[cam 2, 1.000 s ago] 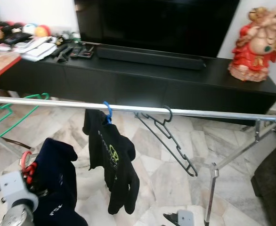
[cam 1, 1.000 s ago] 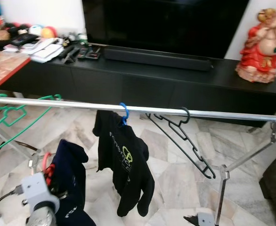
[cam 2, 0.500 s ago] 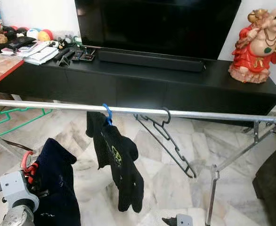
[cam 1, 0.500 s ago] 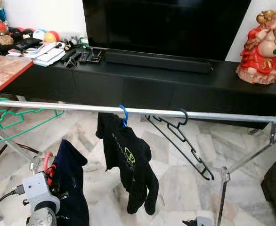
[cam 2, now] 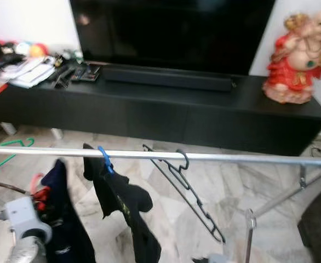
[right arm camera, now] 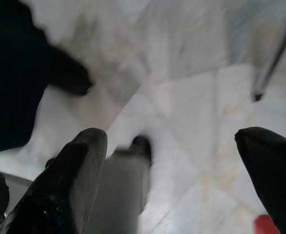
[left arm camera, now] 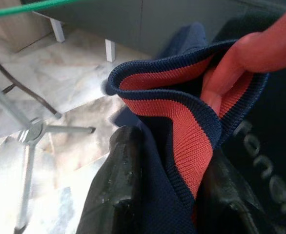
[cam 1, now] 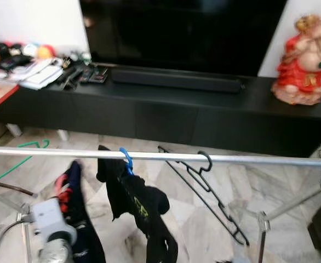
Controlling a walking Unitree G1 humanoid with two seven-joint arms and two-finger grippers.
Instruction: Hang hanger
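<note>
A silver rail (cam 1: pixel 215 158) crosses in front of me. On it hang a blue hanger (cam 1: pixel 127 159) carrying a black garment (cam 1: pixel 141 205), an empty black hanger (cam 1: pixel 210 183) and, far left, a green hanger (cam 1: pixel 23 149). My left gripper (left arm camera: pixel 170 161) is shut on the red-and-navy collar (left arm camera: pixel 182 122) of a navy garment (cam 1: pixel 75 219) that sits on a red hanger (left arm camera: pixel 260 48). The garment's top is just below the rail, left of the black garment. My right gripper (right arm camera: pixel 172 146) is open, low over the marble floor.
Behind the rail stands a long black TV cabinet (cam 1: pixel 171 107) with a soundbar, a red statue (cam 1: pixel 305 60) at its right end and clutter (cam 1: pixel 34 68) at its left. Rack legs (cam 1: pixel 262 224) slant down at the right. The floor is marble (cam 1: pixel 204 230).
The camera has shifted, so the rail sits lower in the picture. My left gripper has moved the navy garment close under the rail. The black garment is swinging.
</note>
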